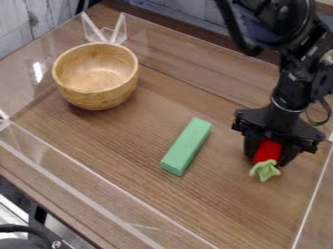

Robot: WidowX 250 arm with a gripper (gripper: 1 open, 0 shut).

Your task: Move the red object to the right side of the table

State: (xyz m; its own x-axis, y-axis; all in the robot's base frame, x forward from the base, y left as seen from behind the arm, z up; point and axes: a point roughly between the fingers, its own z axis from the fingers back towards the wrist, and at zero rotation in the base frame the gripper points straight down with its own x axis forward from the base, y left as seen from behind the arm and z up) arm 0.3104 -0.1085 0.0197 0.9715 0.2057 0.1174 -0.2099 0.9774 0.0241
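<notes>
So the red object [268, 153], a little toy strawberry, is down on the desk [117, 185] close to the right edge, with its light green leafy stem sticking out toward the front. The black gripper [271, 149] points straight down right over it, fingers on either side of the red part, but I honestly can't tell if it's gripping or has let go. Left of it, toward the middle of the desk, there's a green block [186, 146] lying diagonally, and a wooden bowl [95, 75] sits way over near the back left corner.
</notes>
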